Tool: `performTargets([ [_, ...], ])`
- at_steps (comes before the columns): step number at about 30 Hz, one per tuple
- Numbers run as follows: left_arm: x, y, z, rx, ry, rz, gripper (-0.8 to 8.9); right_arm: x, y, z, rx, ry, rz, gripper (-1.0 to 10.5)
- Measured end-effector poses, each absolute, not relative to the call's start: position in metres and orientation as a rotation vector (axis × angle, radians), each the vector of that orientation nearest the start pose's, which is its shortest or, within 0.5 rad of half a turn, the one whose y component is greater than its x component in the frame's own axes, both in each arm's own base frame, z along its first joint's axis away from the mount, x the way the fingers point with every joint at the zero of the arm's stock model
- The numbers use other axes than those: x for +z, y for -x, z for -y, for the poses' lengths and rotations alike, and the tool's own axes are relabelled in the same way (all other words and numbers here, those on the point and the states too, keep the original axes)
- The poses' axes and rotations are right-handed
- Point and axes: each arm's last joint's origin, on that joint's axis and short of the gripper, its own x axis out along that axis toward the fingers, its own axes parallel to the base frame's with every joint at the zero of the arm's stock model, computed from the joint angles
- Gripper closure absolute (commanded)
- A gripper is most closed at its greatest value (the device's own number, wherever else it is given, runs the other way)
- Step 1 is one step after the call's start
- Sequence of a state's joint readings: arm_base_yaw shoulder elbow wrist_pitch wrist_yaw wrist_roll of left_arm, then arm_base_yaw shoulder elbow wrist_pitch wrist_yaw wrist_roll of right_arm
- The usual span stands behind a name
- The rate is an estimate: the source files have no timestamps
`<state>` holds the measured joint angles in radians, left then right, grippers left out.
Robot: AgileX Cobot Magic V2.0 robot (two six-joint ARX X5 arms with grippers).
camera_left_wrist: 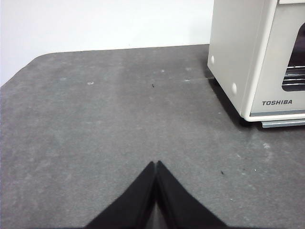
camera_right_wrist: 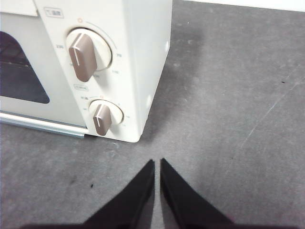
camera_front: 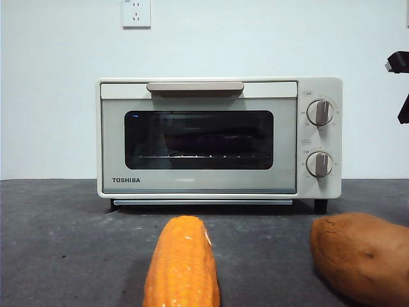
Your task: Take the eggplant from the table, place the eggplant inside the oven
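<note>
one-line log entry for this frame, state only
oven: door shut, dark long shape on rack | eggplant: none on table | corn, sweet potato: in front of oven | left gripper: shut, empty | right gripper: shut, empty

The dark grey table (camera_front: 57, 256) carries the oven (camera_front: 219, 137) centre frame, corn cob (camera_front: 182, 265) bottom centre, sweet potato (camera_front: 363, 254) lower right.

**Bystanders on the near surface**

An orange-yellow corn cob (camera_front: 182, 265) lies near centre, pointing away. A reddish-brown sweet potato (camera_front: 363, 256) sits to its right, apart. A white wall socket (camera_front: 136, 13) hangs far behind, upper left.
</note>
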<state>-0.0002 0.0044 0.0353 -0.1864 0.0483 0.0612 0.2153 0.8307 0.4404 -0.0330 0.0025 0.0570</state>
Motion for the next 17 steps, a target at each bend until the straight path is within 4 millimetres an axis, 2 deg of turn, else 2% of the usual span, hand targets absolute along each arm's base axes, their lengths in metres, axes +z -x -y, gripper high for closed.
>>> performTargets([
  [4, 0.157, -0.095, 0.001, -0.053, -0.057, -0.154, 8.08, 0.225, -0.17, -0.038, 0.198, -0.011, -0.408, 9.4],
  [7, 0.157, -0.095, 0.001, -0.053, -0.057, -0.154, 8.07, 0.24, -0.158, -0.034, 0.157, -0.014, -0.309, 9.4],
  [14, 0.157, -0.095, 0.001, -0.053, -0.057, -0.154, 8.08, 0.277, -0.108, -0.018, 0.084, -0.011, 0.01, 9.4],
  [17, 0.157, -0.095, 0.001, -0.053, -0.057, -0.154, 8.08, 0.283, -0.088, -0.011, 0.048, -0.007, 0.131, 9.4],
])
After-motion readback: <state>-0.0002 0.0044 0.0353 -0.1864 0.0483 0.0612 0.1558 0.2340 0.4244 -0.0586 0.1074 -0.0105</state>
